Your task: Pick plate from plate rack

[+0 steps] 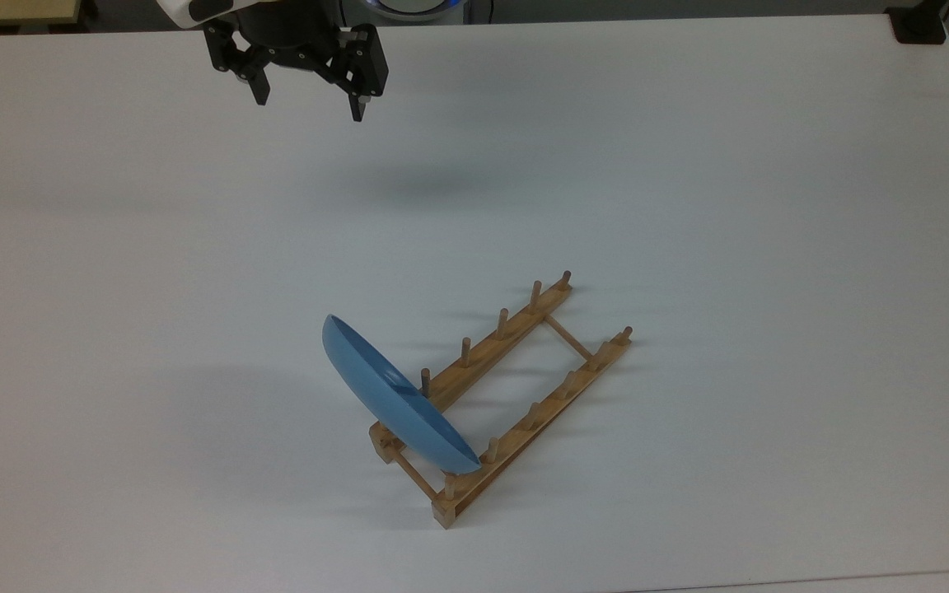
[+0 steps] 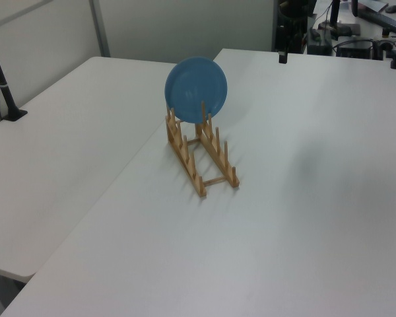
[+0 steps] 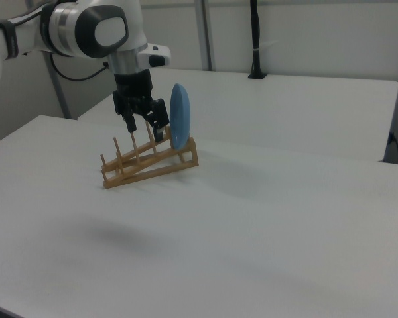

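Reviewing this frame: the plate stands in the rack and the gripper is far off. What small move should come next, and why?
Probably carry the gripper across the table toward the plate, keeping it high. Its jaws are open and empty near the top view's upper edge, well apart from the plate, which stands on edge at one end of the plate rack, its top rim free to grasp.

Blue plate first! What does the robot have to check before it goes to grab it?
1. Plate standing on edge at one end of the plate rack: ok.
2. Gripper fingers open: ok.
3. Gripper holding nothing: ok.
4. Gripper lined up over the plate's top rim: not ok; in the top view it hangs far off, near the table's far edge.
5. White table between gripper and plate bare: ok.
6. Open fingers turned to fit across the thin rim: cannot tell.
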`<act>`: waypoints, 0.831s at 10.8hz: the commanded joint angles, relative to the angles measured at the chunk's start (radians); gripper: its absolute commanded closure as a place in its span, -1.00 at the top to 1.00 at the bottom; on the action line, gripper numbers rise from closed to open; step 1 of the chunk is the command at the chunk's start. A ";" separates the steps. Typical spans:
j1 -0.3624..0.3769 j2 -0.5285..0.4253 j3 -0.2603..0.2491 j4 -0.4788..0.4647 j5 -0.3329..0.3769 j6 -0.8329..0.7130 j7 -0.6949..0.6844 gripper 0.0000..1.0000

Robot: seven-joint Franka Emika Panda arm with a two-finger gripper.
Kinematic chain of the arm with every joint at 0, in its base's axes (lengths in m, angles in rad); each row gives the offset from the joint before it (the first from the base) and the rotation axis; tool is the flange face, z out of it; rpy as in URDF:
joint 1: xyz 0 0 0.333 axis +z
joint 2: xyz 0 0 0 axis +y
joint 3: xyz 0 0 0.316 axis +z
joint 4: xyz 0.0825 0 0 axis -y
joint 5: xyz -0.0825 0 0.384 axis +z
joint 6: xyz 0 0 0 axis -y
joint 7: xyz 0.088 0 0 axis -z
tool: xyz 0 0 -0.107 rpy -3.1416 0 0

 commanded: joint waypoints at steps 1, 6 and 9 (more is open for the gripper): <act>-0.002 -0.003 0.006 -0.008 0.020 0.031 -0.004 1.00; 0.001 -0.002 0.012 -0.008 0.008 0.268 -0.011 1.00; 0.006 0.030 0.018 -0.005 0.010 0.497 -0.004 1.00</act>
